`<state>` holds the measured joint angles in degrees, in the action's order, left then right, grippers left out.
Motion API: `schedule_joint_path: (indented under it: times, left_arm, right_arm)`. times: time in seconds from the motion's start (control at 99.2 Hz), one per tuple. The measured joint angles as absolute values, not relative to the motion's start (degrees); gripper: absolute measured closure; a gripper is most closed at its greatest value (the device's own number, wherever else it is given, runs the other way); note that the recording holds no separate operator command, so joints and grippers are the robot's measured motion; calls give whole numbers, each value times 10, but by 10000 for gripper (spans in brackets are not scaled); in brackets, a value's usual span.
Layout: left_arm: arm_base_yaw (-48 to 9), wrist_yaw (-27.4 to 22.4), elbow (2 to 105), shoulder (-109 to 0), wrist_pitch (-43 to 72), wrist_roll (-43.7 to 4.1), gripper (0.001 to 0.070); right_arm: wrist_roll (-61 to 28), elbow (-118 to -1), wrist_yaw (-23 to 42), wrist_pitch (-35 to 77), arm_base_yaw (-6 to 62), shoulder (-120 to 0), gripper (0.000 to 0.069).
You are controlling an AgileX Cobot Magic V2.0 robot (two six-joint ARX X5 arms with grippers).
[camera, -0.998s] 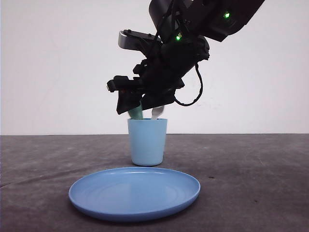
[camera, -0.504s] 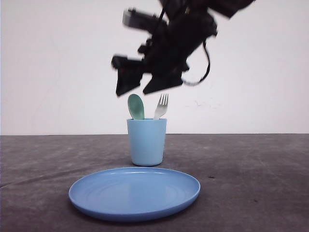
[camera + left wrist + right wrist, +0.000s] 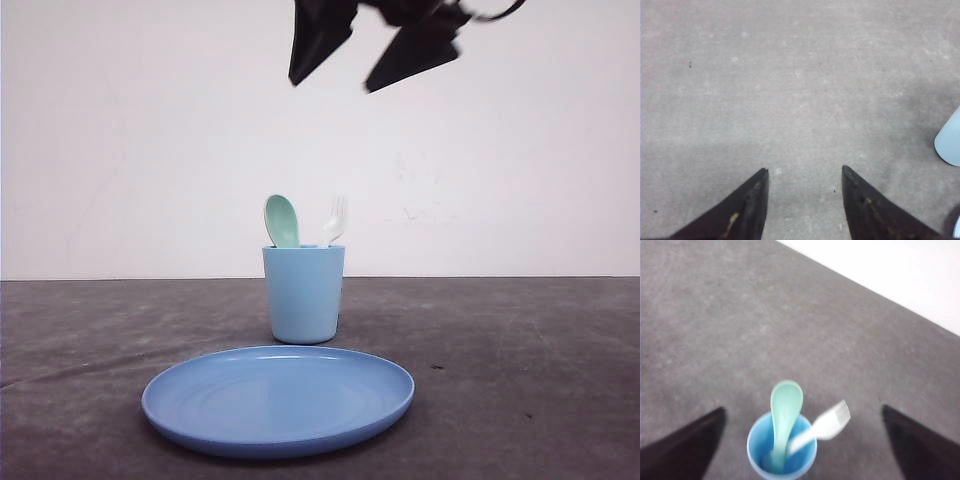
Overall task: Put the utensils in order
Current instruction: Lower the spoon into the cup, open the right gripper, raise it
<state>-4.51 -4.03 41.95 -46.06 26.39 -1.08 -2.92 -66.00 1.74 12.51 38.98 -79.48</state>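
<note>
Readable text: none in any view.
Cup (image 3: 304, 294): plain light blue, no label or brand.
Plate (image 3: 278, 398): plain blue, no mark.
Spoon (image 3: 281, 220) and fork (image 3: 335, 219): no lettering visible.
Table (image 3: 520, 350): no signs or numbers.

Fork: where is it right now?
In the front view the fork stands tines-up in the cup, on the right beside the spoon, behind the plate.

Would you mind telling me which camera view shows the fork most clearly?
The right wrist view: it looks down on the fork, showing tines and handle leaning out of the cup. The front view shows just its blurred tines above the rim. The left wrist view gives table.
</note>
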Motion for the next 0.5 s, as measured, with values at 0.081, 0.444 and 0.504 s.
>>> schedule_joint_path:
  times: [0.081, 0.444, 0.504]
  left_arm:
    - [-45, -40, 420, -461, 264, -11, 435]
    - [-45, -41, 420, -461, 264, -11, 435]
    - [-45, -40, 420, -461, 264, -11, 435]
  right_arm:
    - [-25, -660, 17, 170, 381, -771, 11]
    - [-17, -627, 15, 305, 333, -730, 9]
    - [-13, -601, 10, 285, 333, -730, 9]
